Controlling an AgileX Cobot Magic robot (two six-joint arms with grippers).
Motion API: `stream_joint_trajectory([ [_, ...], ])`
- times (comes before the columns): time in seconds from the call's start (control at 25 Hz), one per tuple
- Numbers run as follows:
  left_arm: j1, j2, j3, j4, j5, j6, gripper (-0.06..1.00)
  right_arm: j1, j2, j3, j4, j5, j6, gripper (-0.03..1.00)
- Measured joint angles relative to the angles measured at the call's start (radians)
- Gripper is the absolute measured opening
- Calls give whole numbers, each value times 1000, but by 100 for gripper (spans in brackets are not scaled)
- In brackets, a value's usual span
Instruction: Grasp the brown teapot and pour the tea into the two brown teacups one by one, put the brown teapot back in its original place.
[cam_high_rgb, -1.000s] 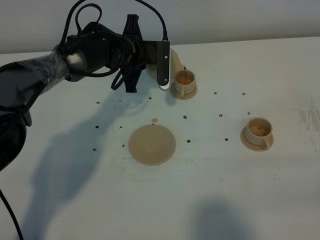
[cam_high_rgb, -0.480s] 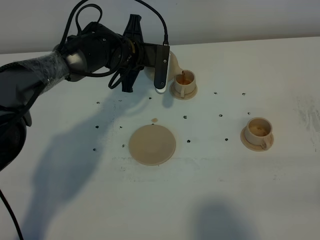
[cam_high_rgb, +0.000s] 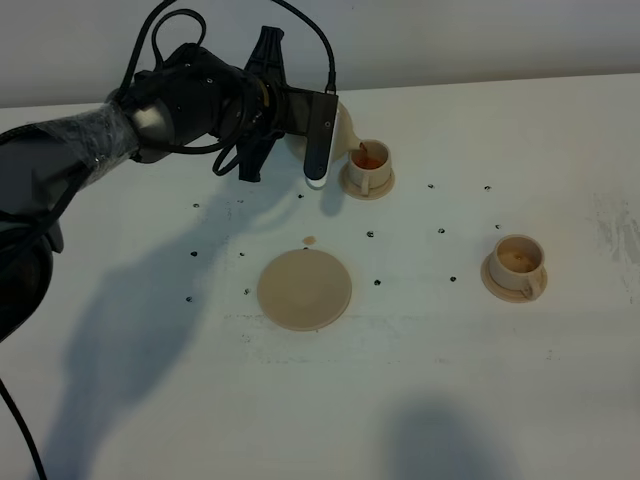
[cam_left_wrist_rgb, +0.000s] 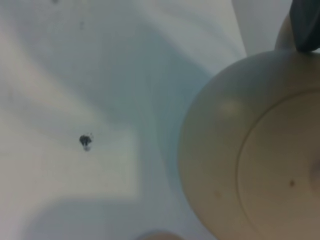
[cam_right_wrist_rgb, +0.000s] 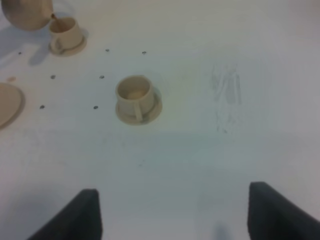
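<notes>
Jaws of the left gripper (cam_high_rgb: 325, 140) pinch the squat, round, matte pale-tan teapot (cam_high_rgb: 347, 130), tilted with its short spout over the far cylindrical tan teacup (cam_high_rgb: 366, 175), which holds amber liquid (cam_high_rgb: 371, 157). The other tan teacup (cam_high_rgb: 518, 258) sits right on its saucer (cam_high_rgb: 490, 279), and a flat round tan disc (cam_high_rgb: 304, 289) lies mid-way on the white counter (cam_high_rgb: 450, 400). The dark jaws of the right gripper (cam_right_wrist_rgb: 175, 215) are spread.

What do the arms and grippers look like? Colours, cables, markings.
Black left arm, forearm under glossy clear wrap, black cables looping above the wrist. Black left gripper, flat finger with white tip. Of the right gripper only two dark finger ends show.
</notes>
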Motion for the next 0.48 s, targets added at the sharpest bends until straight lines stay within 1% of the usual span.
stream_joint_trajectory([
  [0.2, 0, 0, 0, 20, -10, 0, 9, 0, 0, 0, 0, 0, 0, 59],
  [0.48, 0, 0, 0, 22, -28, 0, 9, 0, 0, 0, 0, 0, 0, 59],
])
